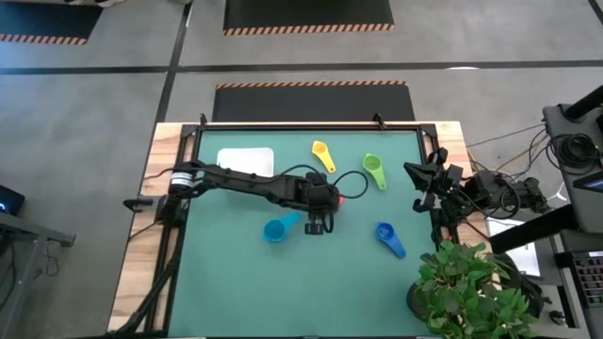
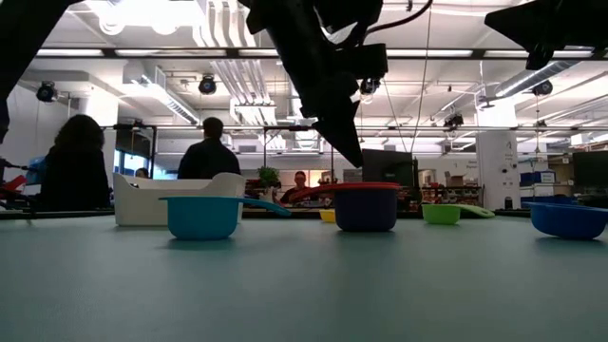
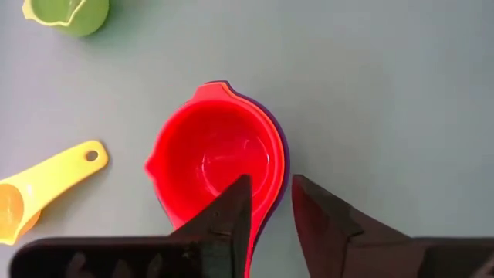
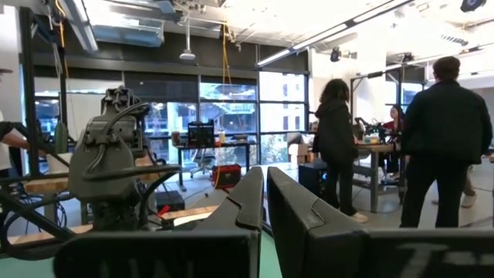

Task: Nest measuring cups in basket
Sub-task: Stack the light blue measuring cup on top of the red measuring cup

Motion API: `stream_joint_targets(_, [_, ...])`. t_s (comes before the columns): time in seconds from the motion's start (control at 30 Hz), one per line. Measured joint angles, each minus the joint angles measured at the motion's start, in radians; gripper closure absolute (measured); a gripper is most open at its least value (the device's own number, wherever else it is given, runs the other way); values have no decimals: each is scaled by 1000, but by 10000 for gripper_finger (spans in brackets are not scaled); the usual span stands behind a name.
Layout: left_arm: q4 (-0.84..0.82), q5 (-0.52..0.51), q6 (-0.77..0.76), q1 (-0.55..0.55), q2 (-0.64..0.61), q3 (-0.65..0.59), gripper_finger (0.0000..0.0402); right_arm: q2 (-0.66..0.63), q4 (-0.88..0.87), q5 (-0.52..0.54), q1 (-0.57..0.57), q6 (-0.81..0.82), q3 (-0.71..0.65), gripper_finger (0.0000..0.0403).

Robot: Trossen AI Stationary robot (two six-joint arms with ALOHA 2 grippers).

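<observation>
The left pincer (image 3: 270,212) is seen slightly parted, both fingertips above the rim of the small red plastic measuring cup (image 3: 212,158), which sits nested in a purple cup (image 3: 279,166) on the green worktop (image 1: 236,273). The left arm is stretched across mid-worktop. The light blue cup (image 1: 276,229) lies just beside; the yellow (image 1: 322,155), green (image 1: 374,169) and dark blue (image 1: 388,237) cups lie apart. The white square basket (image 1: 246,161) stands at the rear. The right pincer (image 4: 265,202) is shut, raised at the right edge.
</observation>
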Motion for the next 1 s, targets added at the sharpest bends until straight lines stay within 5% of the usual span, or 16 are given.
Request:
stream_joint_targets(0.43, [-112, -2, 1, -53, -113, 19, 312, 0, -5, 0, 0, 0, 0, 394])
stream_joint_targets(1.0, [-392, 6, -251, -179, -166, -11, 312, 0, -4, -1, 0, 3, 0, 394])
